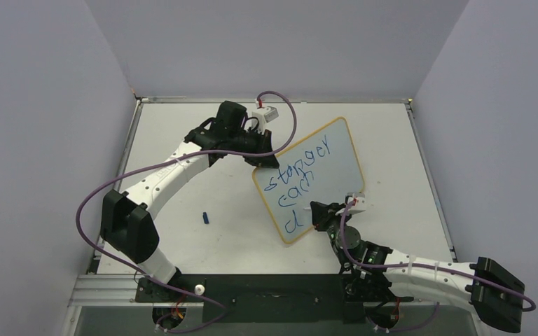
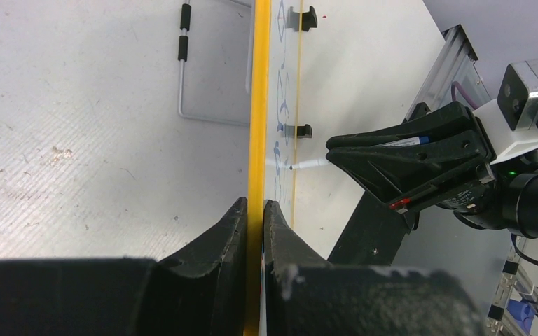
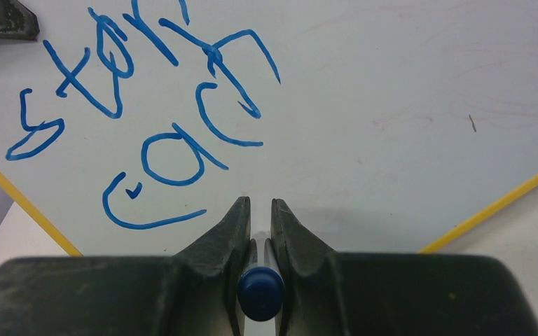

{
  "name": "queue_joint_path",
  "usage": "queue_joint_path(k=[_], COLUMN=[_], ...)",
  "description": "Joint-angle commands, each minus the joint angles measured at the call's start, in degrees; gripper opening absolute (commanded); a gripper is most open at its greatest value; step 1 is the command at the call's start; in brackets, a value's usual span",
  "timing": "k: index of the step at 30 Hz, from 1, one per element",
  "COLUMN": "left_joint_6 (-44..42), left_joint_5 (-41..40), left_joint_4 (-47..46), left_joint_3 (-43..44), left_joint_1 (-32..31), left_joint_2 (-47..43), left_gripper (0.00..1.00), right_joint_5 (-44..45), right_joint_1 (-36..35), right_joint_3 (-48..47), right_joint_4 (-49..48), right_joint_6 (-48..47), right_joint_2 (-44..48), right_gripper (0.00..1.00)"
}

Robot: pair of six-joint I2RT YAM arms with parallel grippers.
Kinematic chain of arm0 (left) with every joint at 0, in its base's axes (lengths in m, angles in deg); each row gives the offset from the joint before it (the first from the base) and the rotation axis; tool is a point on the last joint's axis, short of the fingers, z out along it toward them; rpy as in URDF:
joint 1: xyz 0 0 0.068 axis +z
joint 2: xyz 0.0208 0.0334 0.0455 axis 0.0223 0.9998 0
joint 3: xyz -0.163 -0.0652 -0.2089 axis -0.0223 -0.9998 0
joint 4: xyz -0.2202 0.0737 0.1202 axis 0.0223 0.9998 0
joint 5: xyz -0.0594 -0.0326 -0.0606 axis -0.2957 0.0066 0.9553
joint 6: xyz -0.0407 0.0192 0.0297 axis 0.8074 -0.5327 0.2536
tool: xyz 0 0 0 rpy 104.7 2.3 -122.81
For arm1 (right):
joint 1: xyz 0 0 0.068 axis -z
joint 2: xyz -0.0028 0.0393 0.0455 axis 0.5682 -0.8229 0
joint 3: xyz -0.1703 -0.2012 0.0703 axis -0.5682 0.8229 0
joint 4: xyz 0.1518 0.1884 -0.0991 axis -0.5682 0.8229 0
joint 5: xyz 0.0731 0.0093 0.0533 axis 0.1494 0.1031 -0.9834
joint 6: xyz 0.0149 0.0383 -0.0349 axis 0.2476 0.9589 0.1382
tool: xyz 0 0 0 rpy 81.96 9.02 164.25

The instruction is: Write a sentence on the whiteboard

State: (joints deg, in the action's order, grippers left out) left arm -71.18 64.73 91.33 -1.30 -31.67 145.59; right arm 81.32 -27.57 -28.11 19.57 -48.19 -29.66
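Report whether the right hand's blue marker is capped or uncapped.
Uncapped. The blue marker shows a bare tip beyond the right hand; a small blue piece, likely its cap, lies on the white table.

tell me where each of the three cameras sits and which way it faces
Top external: above and behind the bases, looking down at the table; both arms show, meeting at the whiteboard.
Left wrist: on the left arm, looking along the board's yellow edge clamped in the left jaws; the right jaws show beyond.
Right wrist: on the right arm, facing the sentence on the board; the right jaws grip a blue marker.
Shared: both wrist views show marker and board.
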Motion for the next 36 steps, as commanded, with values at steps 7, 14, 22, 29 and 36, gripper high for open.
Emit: queue_joint_path(k=[7, 14, 22, 29, 36], left_joint_6=[1.8, 2.5, 2.5, 2.4, 2.6], left_joint_5=[-6.3, -7.3, -8.0, -8.2, -8.1], left_joint_4=[-2.7, -2.8, -2.4, -2.1, -2.1], left_joint_3=[-0.5, -0.3, 0.2, 0.5, 0.6], left_joint_1=[-0.3, -0.3, -0.3, -0.3, -0.3], left_joint_2=[-3.0, -2.6, -2.9, -3.0, -2.8], left_gripper=[0.00, 0.00, 0.00, 0.00, 0.00], right_joint_5=[-5.4, -8.0, -7.5, -5.6, -3.1], right_joint_1=[0.4, 0.4, 0.4, 0.3, 0.4], right_joint_3=[-0.9, 0.1, 0.9, 2.6, 3.8], right_joint_4=[-3.4, -3.9, 1.2, 7.0, 9.2], right_joint_6=[2.3, 3.6, 5.9, 8.7, 11.9], right_joint_2=[-3.6, -5.7, -4.1, 0.1, 1.2], right_gripper=[0.00, 0.00, 0.00, 0.00, 0.00])
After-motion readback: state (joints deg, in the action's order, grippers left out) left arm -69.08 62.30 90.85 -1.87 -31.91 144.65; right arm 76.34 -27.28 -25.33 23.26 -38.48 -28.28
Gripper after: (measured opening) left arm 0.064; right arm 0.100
